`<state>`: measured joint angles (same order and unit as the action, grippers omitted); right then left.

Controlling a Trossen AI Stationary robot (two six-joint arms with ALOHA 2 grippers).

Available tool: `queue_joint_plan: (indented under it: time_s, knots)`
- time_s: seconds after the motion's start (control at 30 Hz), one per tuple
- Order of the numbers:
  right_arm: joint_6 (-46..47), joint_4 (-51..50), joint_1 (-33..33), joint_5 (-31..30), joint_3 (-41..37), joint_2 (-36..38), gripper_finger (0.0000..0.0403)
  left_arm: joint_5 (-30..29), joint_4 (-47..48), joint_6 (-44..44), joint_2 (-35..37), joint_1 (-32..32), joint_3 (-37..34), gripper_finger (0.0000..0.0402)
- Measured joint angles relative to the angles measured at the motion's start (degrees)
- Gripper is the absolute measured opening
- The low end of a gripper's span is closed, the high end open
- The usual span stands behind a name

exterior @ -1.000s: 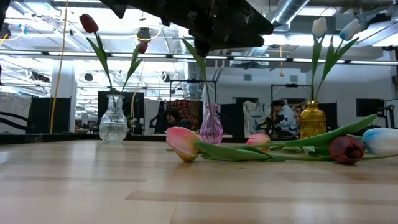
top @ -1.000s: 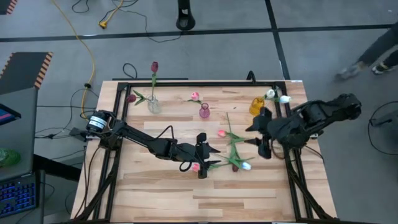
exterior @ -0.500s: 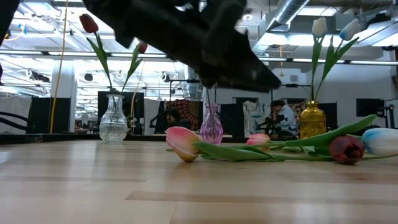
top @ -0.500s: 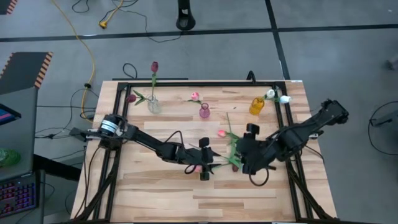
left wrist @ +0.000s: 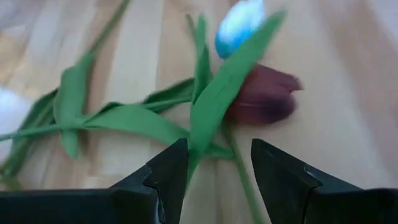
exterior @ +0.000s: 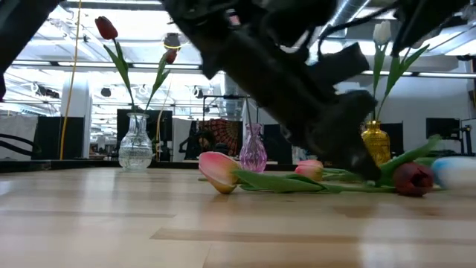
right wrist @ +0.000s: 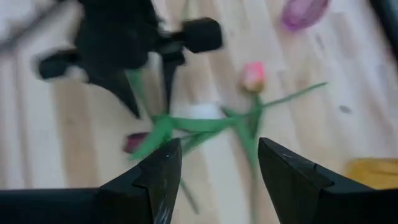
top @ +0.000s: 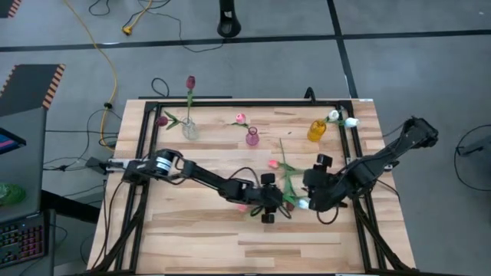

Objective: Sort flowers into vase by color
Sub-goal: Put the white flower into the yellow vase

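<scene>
left gripper [left wrist: 214, 163]: fingers apart, nothing held, just over the dark red tulip [left wrist: 264, 96] mid-table
right gripper [right wrist: 214, 165]: spread wide, empty, near the same pile
loose flowers [top: 285, 184]: lying mid-table between grippers
vases [top: 252, 136]: far edge, some stems in

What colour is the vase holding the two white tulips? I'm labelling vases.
Amber-gold vase, best seen in the low view; white tulips stand in it.

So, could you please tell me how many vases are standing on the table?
3, along the far side: a clear vase left, a purple vase middle, and a yellow vase right. None seem hidden.
</scene>
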<state>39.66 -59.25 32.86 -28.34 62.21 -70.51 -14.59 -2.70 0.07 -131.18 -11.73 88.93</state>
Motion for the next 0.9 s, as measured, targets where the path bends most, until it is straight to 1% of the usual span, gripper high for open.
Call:
queue_joint_plan:
  time_s: [0.1,0.2,0.27,0.43,0.53,0.63,0.7,0.8,0.9]
  knots:
    - [1.8,8.0,2.3,1.4,-6.7,3.9,0.0240,-1.3,4.9,0.0,-1.4,0.2,4.0,0.0167]
    - [3.8,16.0,4.6,1.4,-12.7,6.2,0.0240,-3.4,7.2,0.1,-1.4,0.4,5.0,0.0167]
    - [3.9,21.6,5.9,1.3,-16.4,6.8,0.0240,-4.3,8.7,0.0,-1.1,0.5,5.0,0.0167]
    - [4.0,35.6,8.2,-0.2,-24.2,6.0,0.0240,-4.0,12.2,-0.3,-0.8,1.0,5.0,0.0167]
    - [4.0,42.3,8.7,-0.3,-27.2,5.6,0.0240,-4.1,14.2,-0.4,-0.8,1.1,5.0,0.0167]
    - [3.6,47.3,8.7,-0.6,-29.2,5.6,0.0240,-4.2,14.2,-0.5,-0.8,1.2,5.0,0.0167]
    - [2.5,50.6,8.6,-2.0,-30.4,5.6,0.0240,-4.2,14.3,-0.5,-0.8,1.2,5.0,0.0163]
    - [0.5,54.9,8.5,-3.4,-31.6,5.6,0.0240,-4.2,15.0,-0.5,-0.8,1.3,5.0,0.0143]
    - [0.4,55.5,7.9,-3.5,-31.7,5.6,0.0240,-4.0,15.6,-0.6,-0.8,1.3,5.0,0.0113]
